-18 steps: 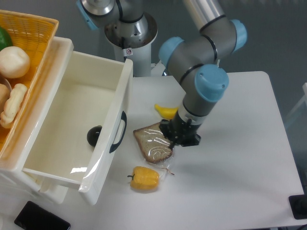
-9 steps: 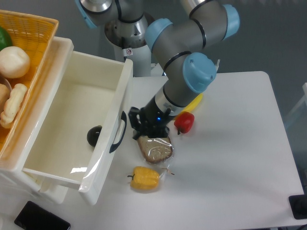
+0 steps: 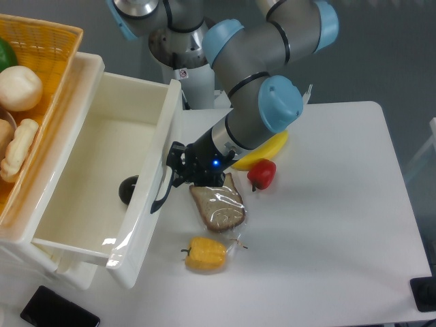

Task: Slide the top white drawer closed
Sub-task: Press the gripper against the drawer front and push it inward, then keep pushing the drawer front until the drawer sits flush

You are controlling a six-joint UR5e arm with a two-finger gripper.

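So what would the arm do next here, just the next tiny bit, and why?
Probably keep pushing left. The gripper is pressed against the front panel of the top white drawer, by its black handle, yet the drawer stands well out, with a dark object visible inside. More pushing on the panel should slide it in.

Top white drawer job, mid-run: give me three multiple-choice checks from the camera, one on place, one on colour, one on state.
1. Where is the tool?
A. at the glossy top white plastic drawer with its curved black handle
B. over the orange wicker basket
C. above the black phone

2. What colour is the pepper beside the yellow banana?
A. green
B. red
C. purple

3. The drawer is:
A. fully shut
B. removed
C. open

Answers: 1 A, the tool is against the front panel by the handle. 2 B, it is red. 3 C, its inside shows, with a dark round object in it.
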